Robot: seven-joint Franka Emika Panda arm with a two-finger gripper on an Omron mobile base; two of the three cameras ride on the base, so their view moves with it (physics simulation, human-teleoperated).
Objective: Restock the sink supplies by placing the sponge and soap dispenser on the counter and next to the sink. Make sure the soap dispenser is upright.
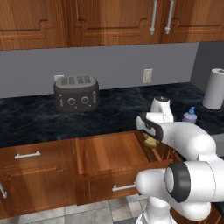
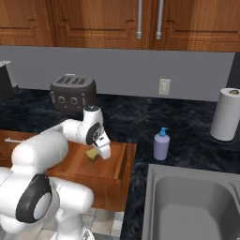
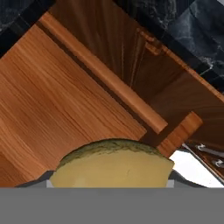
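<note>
Long black marbled counter (image 2: 140, 124) running left to right, with a dark toaster (image 2: 73, 92) far left and a paper towel roll (image 2: 227, 115) far right. Grey sink (image 2: 187, 197) sunk in at near right. Open wooden drawer (image 2: 101, 171) pulled out below the counter edge, left of the sink. Lavender soap dispenser (image 2: 161, 145) already upright on the counter, just beyond the sink's far left corner. Yellow sponge (image 2: 93, 154) over the drawer's right end, right at the jaws and filling the bottom of the hand view, long axis lying across them. Arm bent forward and down over the drawer, gripper (image 2: 99, 153) pointing downward. Jaws part-spread and apparently pinching the sponge, though contact cannot be confirmed. Next move, probably: up and right toward the sink.
</note>
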